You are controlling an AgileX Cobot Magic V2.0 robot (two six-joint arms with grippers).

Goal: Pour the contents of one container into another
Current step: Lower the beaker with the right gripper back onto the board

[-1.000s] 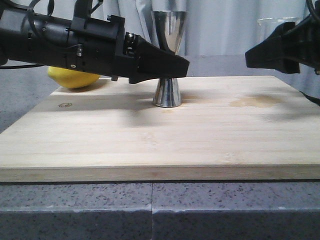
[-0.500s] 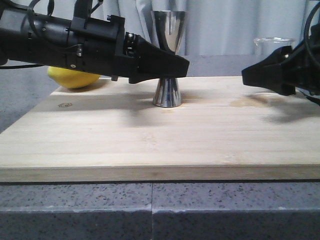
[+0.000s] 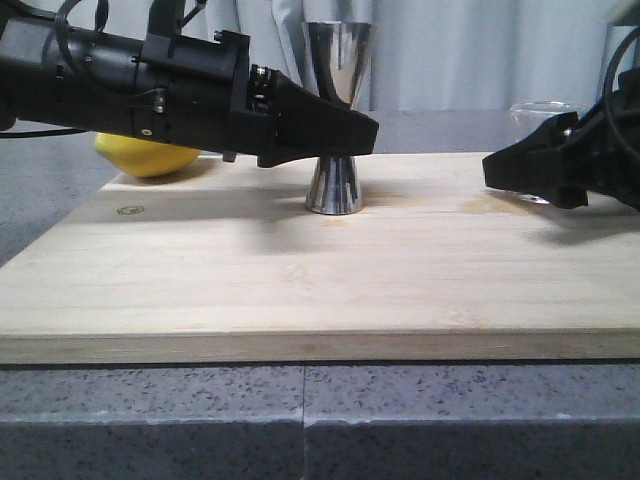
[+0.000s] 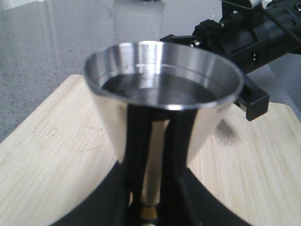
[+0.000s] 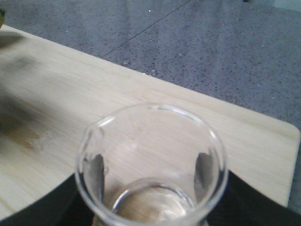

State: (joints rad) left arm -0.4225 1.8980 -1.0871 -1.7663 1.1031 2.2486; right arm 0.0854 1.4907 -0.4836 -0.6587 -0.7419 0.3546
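The steel jigger (image 3: 338, 62) stands upright on the wooden board (image 3: 300, 290), back centre. My left gripper (image 3: 362, 130) is shut on its narrow waist from the left. In the left wrist view the jigger's upper cup (image 4: 162, 89) fills the picture and hides most of the left gripper (image 4: 151, 214). At the board's right edge, my right gripper (image 3: 492, 170) is opening around the clear glass beaker (image 3: 545, 110), upright and low at the board; I cannot tell whether it touches. From the right wrist I look down into the beaker (image 5: 150, 160), between the right gripper's opening fingers.
A yellow lemon (image 3: 148, 155) lies at the board's back left corner, behind the left arm. The board rests on a speckled grey counter (image 3: 300, 420). A faint stain (image 3: 500, 203) marks the board next to the beaker.
My right gripper has come down with the beaker, from above the board to just at its surface. The left arm and the jigger have not moved.
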